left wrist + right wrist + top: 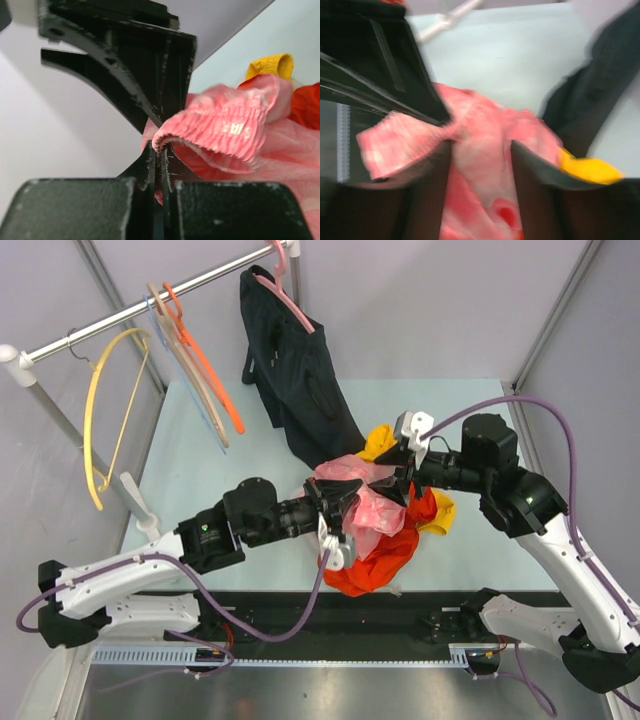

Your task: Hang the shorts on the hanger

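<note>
Three loose garments are heaped near the middle of the table [200, 440], toward its near edge: the pink shorts [372, 512] on top, one orange-red garment [385, 560] under them spilling to the near edge, and one yellow garment [380, 440] showing at the far and right sides of the heap. A fourth garment, black [300, 390], hangs from a pink hanger [290, 305], its hem reaching the table behind the heap.

Both arms meet at the shorts. The left gripper [159, 150] is clamped on a fold of the elastic waistband, its two fingers pressed together with the pink edge pinched between them. The right gripper [480, 170] has its jaws apart, with pink fabric lying in the gap and neither finger pressing on it; the view is blurred.

The yellow hanger [89, 415] hangs alone on the rail [130, 310] above the table's far left corner, well apart from the shorts. Further along the rail is a tight bunch holding one orange hanger [205, 370] and some pale ones, whose number I cannot tell.
</note>
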